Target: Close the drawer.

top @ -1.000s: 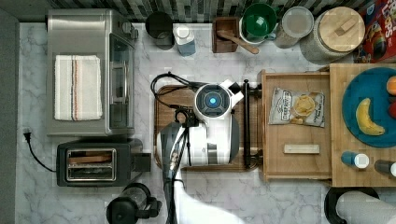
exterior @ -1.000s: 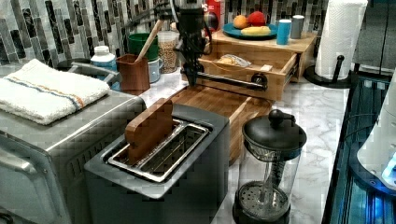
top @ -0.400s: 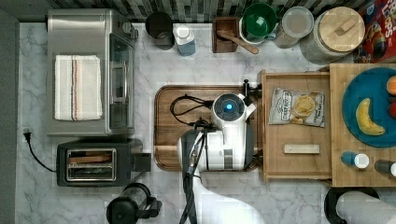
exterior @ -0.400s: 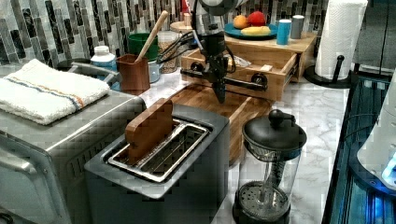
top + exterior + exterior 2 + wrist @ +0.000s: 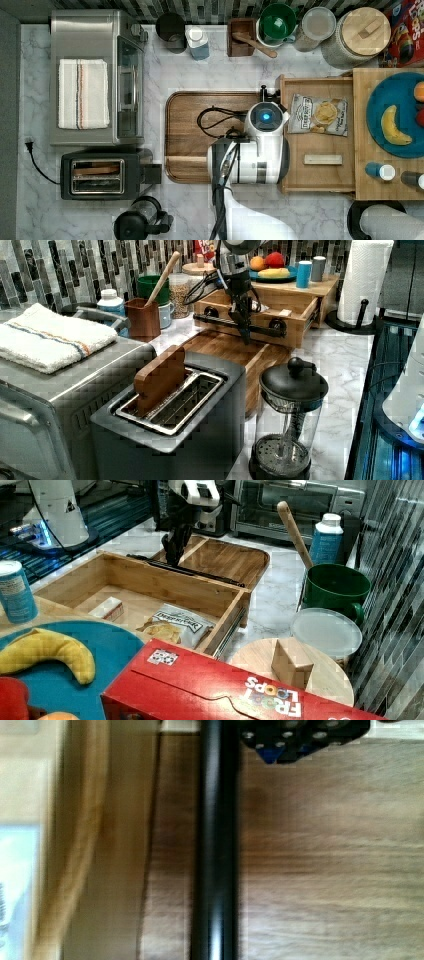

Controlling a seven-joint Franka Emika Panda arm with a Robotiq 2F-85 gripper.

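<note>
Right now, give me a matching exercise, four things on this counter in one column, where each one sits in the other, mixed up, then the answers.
Things:
1. chip bag
2. banana
3. striped towel
4. wooden spoon

Places:
A. on the blue plate
B. on top of the toaster oven
C. in the brown holder by the backsplash
D. inside the open drawer

Pairs: 1-D, 2-A, 3-B, 4-C
</note>
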